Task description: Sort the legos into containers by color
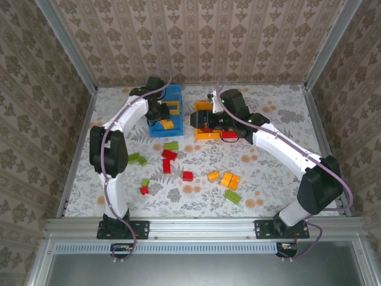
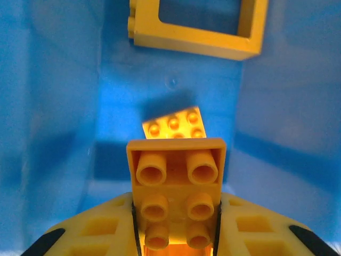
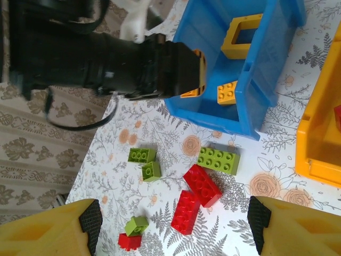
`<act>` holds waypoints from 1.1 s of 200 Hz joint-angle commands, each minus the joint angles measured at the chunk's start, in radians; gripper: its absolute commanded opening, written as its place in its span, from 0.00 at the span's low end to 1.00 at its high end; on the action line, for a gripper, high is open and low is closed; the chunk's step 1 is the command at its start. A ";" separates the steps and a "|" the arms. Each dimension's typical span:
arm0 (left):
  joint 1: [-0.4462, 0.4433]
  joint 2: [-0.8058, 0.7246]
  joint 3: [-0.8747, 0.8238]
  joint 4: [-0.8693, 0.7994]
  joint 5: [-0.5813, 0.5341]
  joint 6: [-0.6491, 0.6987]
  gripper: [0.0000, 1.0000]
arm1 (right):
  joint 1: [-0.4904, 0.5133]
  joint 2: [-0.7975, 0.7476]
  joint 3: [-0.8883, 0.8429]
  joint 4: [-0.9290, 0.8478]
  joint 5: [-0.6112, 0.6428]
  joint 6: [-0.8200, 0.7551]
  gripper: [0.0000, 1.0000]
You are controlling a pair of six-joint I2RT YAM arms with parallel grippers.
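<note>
Pinching studded yellow brick (image 2: 177, 181) over blue bin (image 2: 64, 80).

You can see two bins, one blue bin (image 3: 256, 101) and one orange bin (image 3: 319, 133). On the table (image 1: 274, 190) you can count five green bricks (image 3: 218, 160), four red bricks (image 3: 202, 185) and three orange bricks (image 1: 227, 179). Three more yellow pieces (image 2: 197, 42) are at the blue bin.
</note>
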State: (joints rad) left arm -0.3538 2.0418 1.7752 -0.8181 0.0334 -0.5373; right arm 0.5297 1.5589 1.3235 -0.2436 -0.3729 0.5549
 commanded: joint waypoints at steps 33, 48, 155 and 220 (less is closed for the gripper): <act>0.021 0.169 0.184 -0.038 0.054 0.034 0.34 | -0.005 0.029 0.026 -0.036 -0.003 0.030 0.75; 0.021 0.191 0.201 -0.046 0.056 0.032 0.39 | -0.005 0.033 0.026 -0.042 -0.001 0.027 0.76; -0.019 -0.116 -0.014 -0.009 0.026 -0.022 0.64 | 0.034 -0.032 -0.075 -0.334 0.164 -0.169 0.73; -0.255 -0.529 -0.481 0.116 0.196 0.156 0.68 | 0.124 -0.162 -0.231 -0.782 0.240 -0.120 0.72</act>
State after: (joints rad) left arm -0.4953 1.6180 1.4445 -0.7517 0.1291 -0.5026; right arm 0.6086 1.4582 1.1465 -0.7567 -0.1864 0.4213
